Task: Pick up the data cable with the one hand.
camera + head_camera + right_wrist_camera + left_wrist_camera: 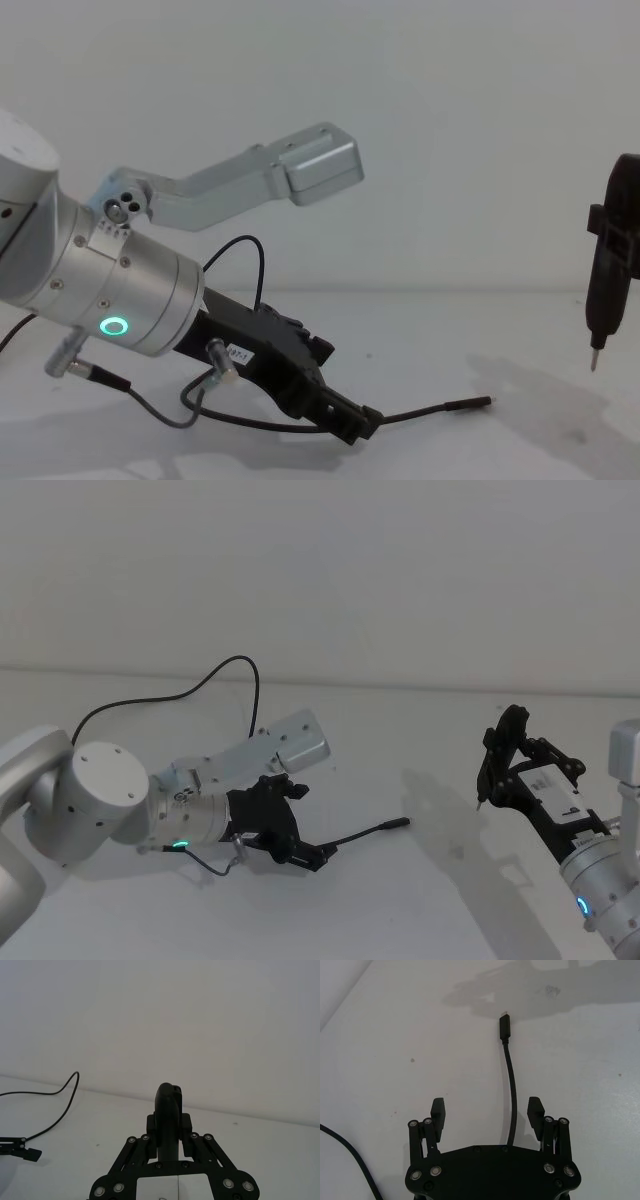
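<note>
The data cable is a thin black cord lying on the white table, its slim plug pointing away from my left arm. My left gripper is open and low over the table, and the cord runs between its two fingers, closer to one of them, with nothing clamped. From the head view the left gripper sits at centre left with the plug sticking out to its right. The cord's long loop trails to the back. In the chest view the plug lies just beyond the left gripper.
My right gripper hovers at the right, shut on a dark pen-shaped tool with a small metal tip pointing down. A grey wire with a silver plug hangs from my left wrist. White table lies between the two arms.
</note>
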Controlling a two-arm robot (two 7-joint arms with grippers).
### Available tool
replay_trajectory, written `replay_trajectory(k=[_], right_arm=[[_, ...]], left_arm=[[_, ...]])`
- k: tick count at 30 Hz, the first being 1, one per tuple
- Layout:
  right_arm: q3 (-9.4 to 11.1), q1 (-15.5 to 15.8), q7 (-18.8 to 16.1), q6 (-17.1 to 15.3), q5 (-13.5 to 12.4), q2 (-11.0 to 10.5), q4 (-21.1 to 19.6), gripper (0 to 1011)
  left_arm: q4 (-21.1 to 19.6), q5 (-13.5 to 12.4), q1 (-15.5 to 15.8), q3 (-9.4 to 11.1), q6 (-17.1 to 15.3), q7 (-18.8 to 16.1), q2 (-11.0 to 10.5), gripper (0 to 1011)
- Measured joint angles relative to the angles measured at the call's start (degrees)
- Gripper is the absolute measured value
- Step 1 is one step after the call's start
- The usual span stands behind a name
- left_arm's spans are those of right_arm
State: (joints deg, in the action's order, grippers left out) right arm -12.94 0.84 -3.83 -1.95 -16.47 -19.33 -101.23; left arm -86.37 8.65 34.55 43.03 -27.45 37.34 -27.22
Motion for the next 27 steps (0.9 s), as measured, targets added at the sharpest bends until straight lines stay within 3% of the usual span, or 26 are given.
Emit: replay_trajectory(k=[27], right_arm=[[0.0,0.0,0.0,0.0,0.0,0.0,0.0,268]], left_arm=[[1.1,-2.2,-0.2,-0.1,-1.3,-0.8,1.7,1001]])
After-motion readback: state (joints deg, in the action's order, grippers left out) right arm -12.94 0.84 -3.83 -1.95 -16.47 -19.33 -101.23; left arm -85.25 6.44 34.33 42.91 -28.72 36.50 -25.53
